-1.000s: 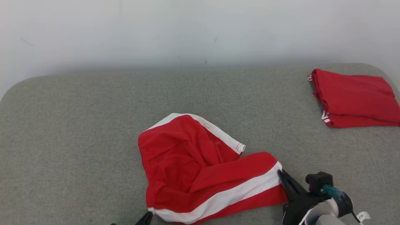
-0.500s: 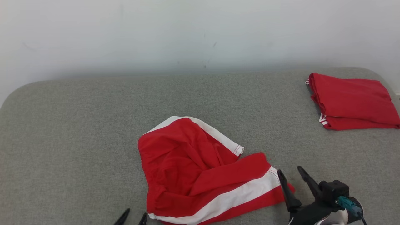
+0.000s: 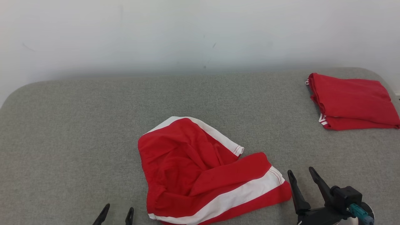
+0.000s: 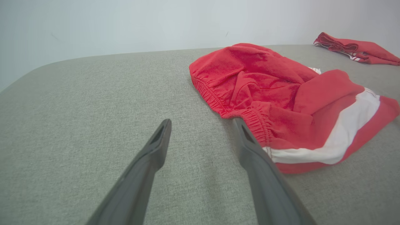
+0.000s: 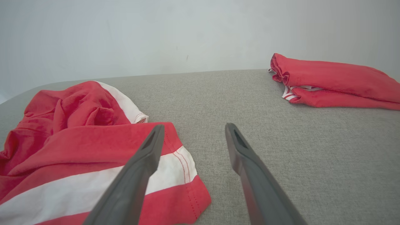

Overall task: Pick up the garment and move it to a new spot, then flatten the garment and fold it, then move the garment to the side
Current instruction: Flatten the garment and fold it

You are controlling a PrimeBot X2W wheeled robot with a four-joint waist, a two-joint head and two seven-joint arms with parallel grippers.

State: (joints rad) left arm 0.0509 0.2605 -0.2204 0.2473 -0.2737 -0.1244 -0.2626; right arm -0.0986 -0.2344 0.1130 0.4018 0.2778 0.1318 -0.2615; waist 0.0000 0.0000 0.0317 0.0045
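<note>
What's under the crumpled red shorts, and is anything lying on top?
Nothing foreign on top of the crumpled red shorts: only their own red fold lies across the white-striped leg. Around the edges the grey cushion shows; whatever lies directly beneath the cloth is covered.

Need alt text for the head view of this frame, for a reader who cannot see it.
A crumpled red garment with white stripes lies near the front of a grey fabric surface, flanked by the open, empty left claw and right claw. A folded red garment sits at the far right.
</note>
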